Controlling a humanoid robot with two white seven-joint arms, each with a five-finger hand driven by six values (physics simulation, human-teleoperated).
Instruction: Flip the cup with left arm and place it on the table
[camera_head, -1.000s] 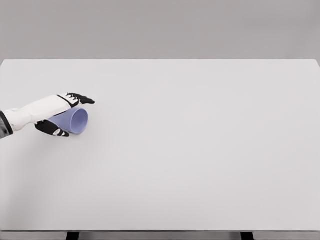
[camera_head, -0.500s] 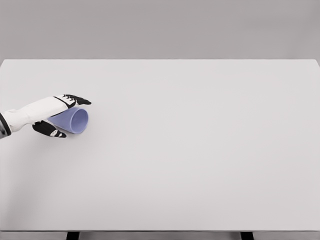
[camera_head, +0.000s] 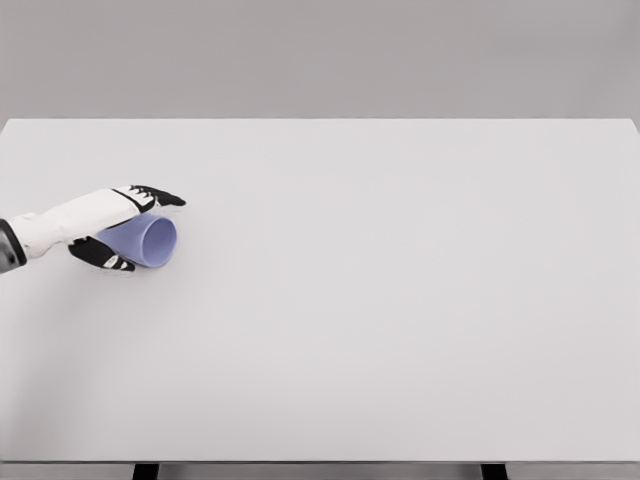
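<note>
Plastic is what the small light-purple cup (camera_head: 148, 241) seems made of, so it is likely light, stiff and a bit slippery. It lies on its side near the left edge of the big white table (camera_head: 400, 300), mouth facing right. The left hand (camera_head: 118, 228), white with black fingers, wraps round its middle, fingers above and thumb below; that looks like a good place to hold. Since a moment ago, hand and cup have hardly moved, maybe a tiny bit right.
</note>
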